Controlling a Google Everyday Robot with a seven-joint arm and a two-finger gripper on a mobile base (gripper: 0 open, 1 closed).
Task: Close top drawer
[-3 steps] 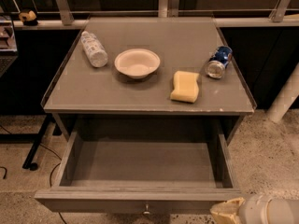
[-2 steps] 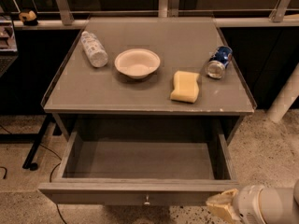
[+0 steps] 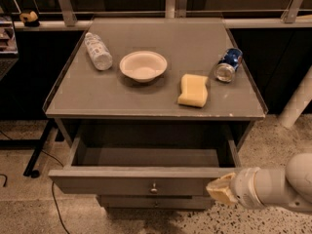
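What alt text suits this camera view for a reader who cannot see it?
The top drawer of a grey cabinet stands open, the robot's pincer by its front right corner. On top lie a plastic bottle, white bowl, yellow sponge and blue can.

Grey tabletop (image 3: 122, 99) occupies the frame's centre; clear plastic bottle (image 3: 98, 51) lies on its side at upper left; white bowl (image 3: 143, 65) stands upright just right of it; yellow sponge (image 3: 193, 90) lies right of centre; blue can (image 3: 229, 64) lies tipped near the right edge; black cable (image 3: 52, 204) crosses the speckled floor (image 3: 273, 145) at lower left.
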